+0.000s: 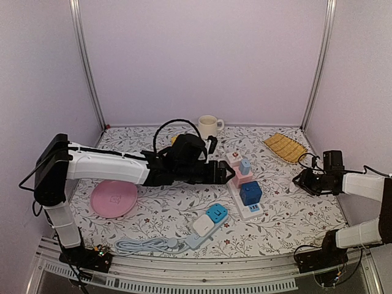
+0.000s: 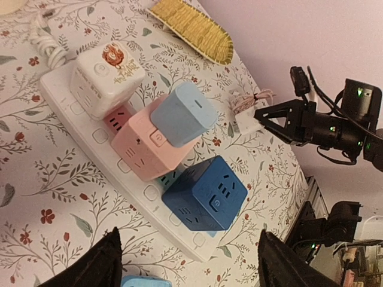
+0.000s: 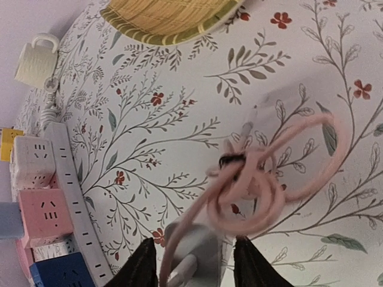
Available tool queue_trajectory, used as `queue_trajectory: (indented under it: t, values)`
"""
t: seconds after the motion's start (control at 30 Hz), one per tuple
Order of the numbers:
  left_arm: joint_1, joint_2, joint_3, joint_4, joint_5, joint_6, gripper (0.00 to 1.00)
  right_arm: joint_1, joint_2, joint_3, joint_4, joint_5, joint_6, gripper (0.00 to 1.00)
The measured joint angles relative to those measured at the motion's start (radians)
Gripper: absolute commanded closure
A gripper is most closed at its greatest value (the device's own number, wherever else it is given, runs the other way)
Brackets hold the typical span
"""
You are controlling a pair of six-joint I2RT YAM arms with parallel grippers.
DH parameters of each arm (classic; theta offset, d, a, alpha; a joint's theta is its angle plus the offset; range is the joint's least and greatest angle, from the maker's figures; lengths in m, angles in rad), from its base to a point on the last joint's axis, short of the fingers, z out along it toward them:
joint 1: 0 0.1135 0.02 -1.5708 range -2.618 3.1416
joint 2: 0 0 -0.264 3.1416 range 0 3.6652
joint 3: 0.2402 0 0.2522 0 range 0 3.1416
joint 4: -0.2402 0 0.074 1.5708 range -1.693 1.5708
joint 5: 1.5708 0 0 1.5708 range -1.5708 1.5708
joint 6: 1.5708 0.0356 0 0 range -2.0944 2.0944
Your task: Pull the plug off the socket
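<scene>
Now, left gripper (image 2: 188, 233): jaws spread, empty
Plug (image 2: 182, 113): just ahead, seated on pink cube (image 2: 146, 149)
Handling: light, rigid, slick; tight fit likely
Grip: opposite flat sides
Right gripper (image 3: 192, 242): lets go of charger (image 3: 206, 254)

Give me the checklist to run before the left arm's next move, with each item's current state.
1. Left gripper open: ok.
2. Light blue plug lined up between its fingers: ok.
3. Plug seated on the pink cube: ok.
4. Right gripper away from the strip: ok.
5. Right gripper letting go of the charger: ok.
6. Strip held down against the pull: not ok, nothing holds it.
</scene>
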Motion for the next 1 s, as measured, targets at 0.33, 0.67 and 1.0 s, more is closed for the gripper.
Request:
queue_trajectory:
  t: [0.33,0.67,1.0]
  values:
    - [0.0,-0.058,-0.101,0.009,-0.024,0.019,0.22,-0.031,0.006,-0.027,0.031,-0.011,-0.005,0.1]
    - [0.002,-0.11,-0.139,0.014,-0.054,0.032,0.17,-0.031,-0.142,0.023,-0.089,0.09,-0.032,0.01]
    - [0.009,-0.135,-0.173,0.027,-0.067,0.031,0.14,0.061,-0.178,0.175,-0.182,0.193,-0.064,0.0]
